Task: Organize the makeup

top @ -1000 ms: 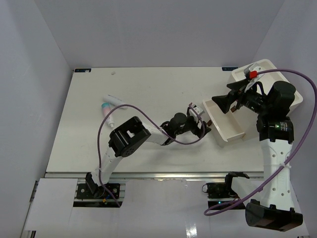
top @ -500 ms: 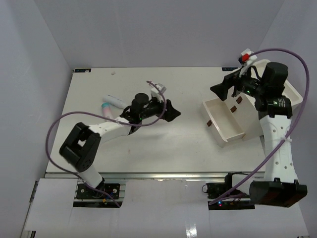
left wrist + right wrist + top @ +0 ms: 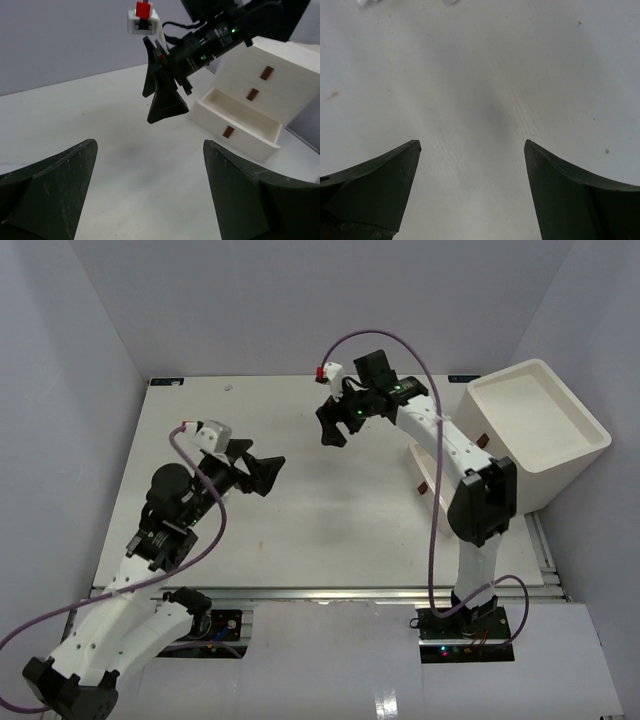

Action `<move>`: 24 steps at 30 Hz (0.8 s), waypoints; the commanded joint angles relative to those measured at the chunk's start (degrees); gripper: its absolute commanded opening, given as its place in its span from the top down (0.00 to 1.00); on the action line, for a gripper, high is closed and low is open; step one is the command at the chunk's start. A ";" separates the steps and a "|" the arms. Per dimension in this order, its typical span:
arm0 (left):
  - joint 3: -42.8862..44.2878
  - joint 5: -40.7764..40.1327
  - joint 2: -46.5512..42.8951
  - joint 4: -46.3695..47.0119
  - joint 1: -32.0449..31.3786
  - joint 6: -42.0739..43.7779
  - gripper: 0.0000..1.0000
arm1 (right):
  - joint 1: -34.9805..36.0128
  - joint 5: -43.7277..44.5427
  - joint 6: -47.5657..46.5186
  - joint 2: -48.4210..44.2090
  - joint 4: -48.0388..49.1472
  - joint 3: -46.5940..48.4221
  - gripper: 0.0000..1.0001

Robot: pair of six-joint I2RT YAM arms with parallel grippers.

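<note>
Little of the makeup shows in any view; the spot at the table's left is covered by my left arm. My left gripper [image 3: 262, 472] is open and empty above the table's left middle, pointing right; its view [image 3: 150, 145] has only bare table between the fingers. My right gripper [image 3: 332, 430] is open and empty over the far middle of the table, with bare table under it [image 3: 472, 145]. It also shows in the left wrist view [image 3: 162, 100], jaws pointing down.
A white drawer unit [image 3: 535, 430] with brown handles stands at the right edge. Its bottom drawer [image 3: 240, 125] is pulled out and looks empty. The ends of the makeup tubes show at the top edge of the right wrist view.
My left arm has pulled back to the left and now covers the tubes seen earlier. My right arm has swung from the drawer unit out over the table's far middle.
</note>
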 commanded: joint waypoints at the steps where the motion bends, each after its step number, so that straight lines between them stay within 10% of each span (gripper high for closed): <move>1: -8.21 -16.14 -10.49 -3.60 0.35 5.49 0.02 | 5.67 5.51 2.61 10.71 1.84 11.63 0.10; 24: -10.77 -24.38 -16.35 -2.73 1.20 7.26 0.02 | 15.49 11.59 14.89 40.74 31.92 31.63 0.09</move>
